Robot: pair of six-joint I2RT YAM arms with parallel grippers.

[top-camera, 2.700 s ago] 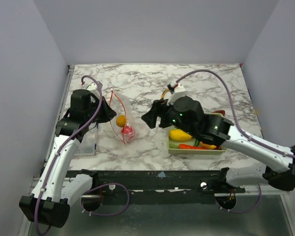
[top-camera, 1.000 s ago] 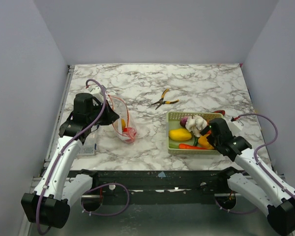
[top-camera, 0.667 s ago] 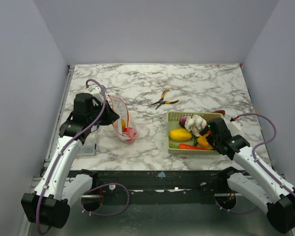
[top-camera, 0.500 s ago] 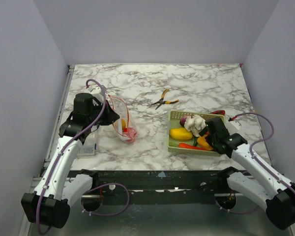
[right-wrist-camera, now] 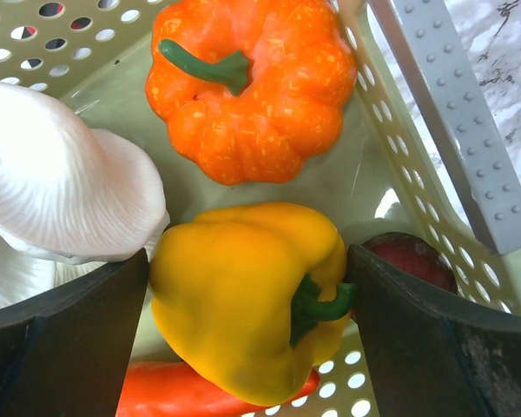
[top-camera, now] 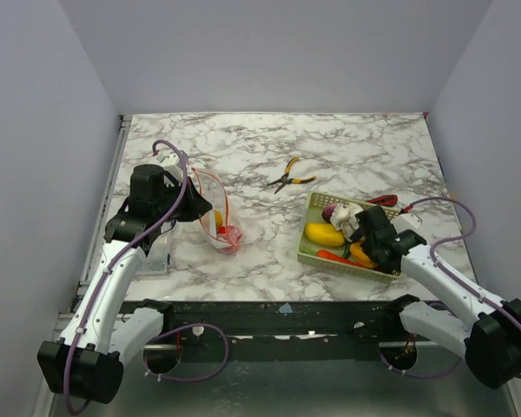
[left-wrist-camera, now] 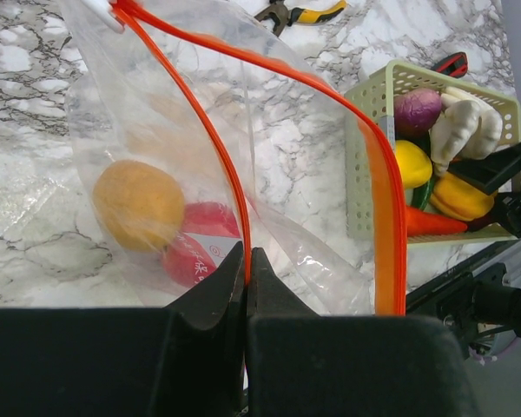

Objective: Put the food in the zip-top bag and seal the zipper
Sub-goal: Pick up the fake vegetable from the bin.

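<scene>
Recorded the right gripper (right-wrist-camera: 243, 291) spread wide inside the pale green perforated plastic basket (right-wrist-camera: 391, 130), one finger on either side of a glossy yellow toy bell pepper with a green stem (right-wrist-camera: 234, 278); cannot tell whether the pads touch it yet. Judged the pepper light, hard-shelled and slick, likely to squirt out of a pinch on its bulging shoulders. Advise closing across the mid-body flanks, clear of the stem. Noted tight neighbours: a ribbed orange toy pumpkin (right-wrist-camera: 243, 87) just beyond it, a white garlic-like bulb (right-wrist-camera: 61, 182) pressed against one side, and a red-orange carrot-like piece (right-wrist-camera: 182, 395) partly under it. Located the basket near the right edge of the worktop, skewed against the near edge. Recorded the left gripper (left-wrist-camera: 246, 269) clamped shut on the thin red-orange zipper strip (left-wrist-camera: 205, 130) of the clear crinkly zip-top bag (left-wrist-camera: 113, 113), holding the mouth open toward the basket. Judged the film limp, light and slippery and the strip its only stiff part, hence the right place for a hold. Counted a round orange toy fruit (left-wrist-camera: 139, 204) and a red piece (left-wrist-camera: 195, 248) already inside. Located the bag toward the left edge of the worktop, well apart from the basket.
</scene>
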